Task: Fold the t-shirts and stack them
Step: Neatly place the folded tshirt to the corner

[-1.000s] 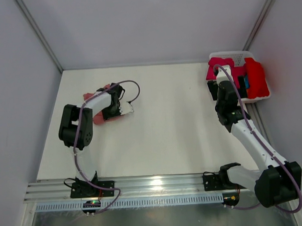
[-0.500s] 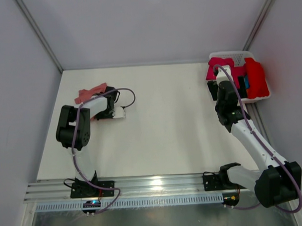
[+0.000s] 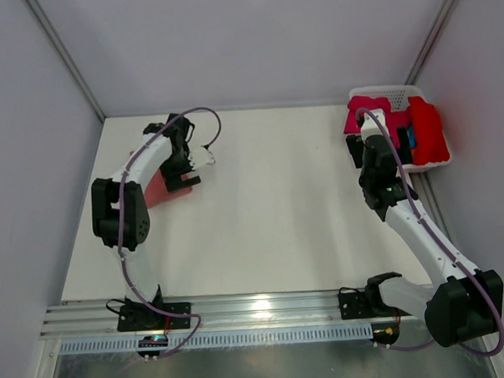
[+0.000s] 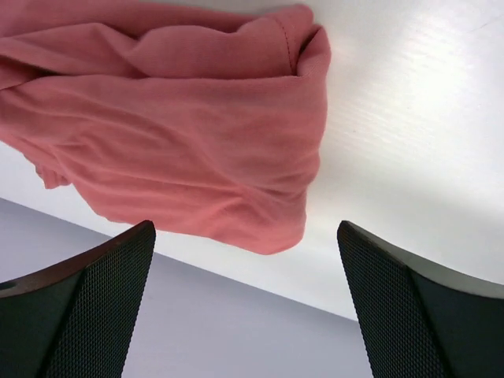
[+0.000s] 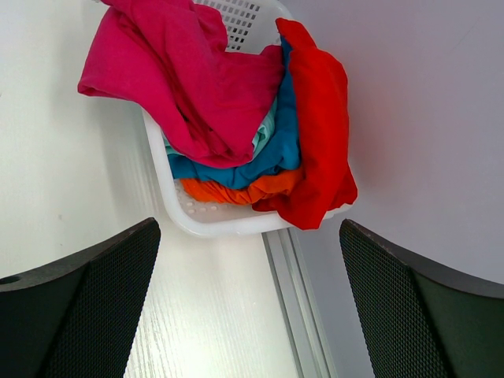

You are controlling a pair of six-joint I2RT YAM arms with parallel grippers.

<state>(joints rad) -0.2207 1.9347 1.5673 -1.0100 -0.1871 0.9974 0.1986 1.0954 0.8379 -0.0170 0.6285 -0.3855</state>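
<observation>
1. T-shirts sit in two places: one salmon-pink cotton t-shirt (image 4: 181,150) lies in a rumpled, loosely folded bundle toward the far left of the white table (image 3: 278,221), and the rest are heaped in a white plastic basket (image 5: 205,224) at the far right corner
2. The left gripper (image 4: 244,228) hangs just above the pink bundle, jaws spread wide with nothing between them
3. The right gripper (image 5: 248,228) hovers near the basket, equally wide and empty
4. A magenta shirt (image 5: 181,71) drapes over a blue shirt (image 5: 268,153) and an orange shirt (image 5: 236,189), and a bright red shirt (image 5: 319,134) hangs over the rim
5. Risk: the heap looks tangled, so a pinch at the magenta one may lift several shirts or drag the light basket along
6. Risk: the red shirt could slip off the rim and fall beside the table
7. Risk: the pink bundle looks uneven, so a shirt laid on it may slump, and a low pass of the left arm could snag it open
</observation>
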